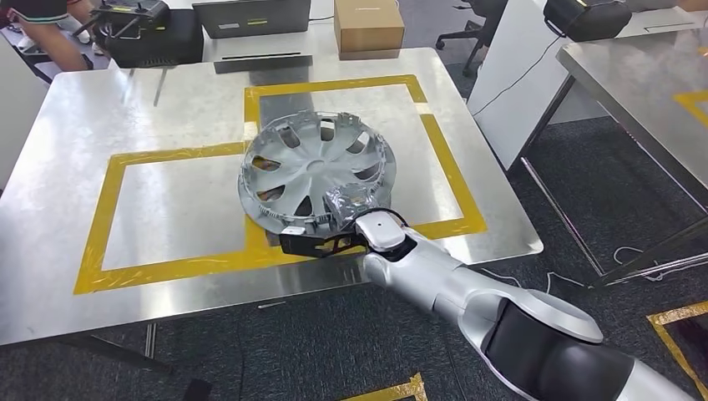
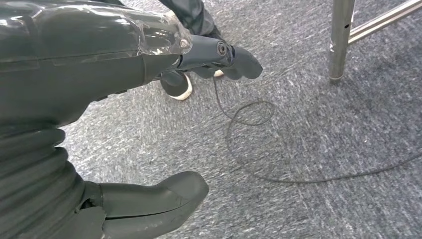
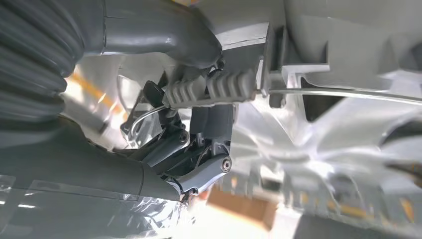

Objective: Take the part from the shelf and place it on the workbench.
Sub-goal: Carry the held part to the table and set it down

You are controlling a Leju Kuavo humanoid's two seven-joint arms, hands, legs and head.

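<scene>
The part is a silver wheel cover (image 1: 316, 167) with spoke openings. It is tilted over the steel workbench (image 1: 167, 209), straddling the yellow tape frames (image 1: 107, 213). My right hand (image 1: 349, 224) grips its near rim from above and the arm reaches in from the lower right. In the right wrist view the thumb and dark fingers (image 3: 199, 164) clamp the cover's ribbed rim (image 3: 323, 124). I cannot tell whether the far rim touches the bench. My left hand (image 2: 74, 84) hangs over the grey carpet with fingers apart and nothing in it.
A cardboard box (image 1: 368, 25), a laptop (image 1: 250, 17) and a black case (image 1: 154, 38) line the bench's far edge; a person (image 1: 42, 25) sits at the back left. Another steel table (image 1: 643, 75) stands right. A cable (image 2: 249, 144), table leg (image 2: 341, 40) and shoe (image 2: 179, 88) are on the floor.
</scene>
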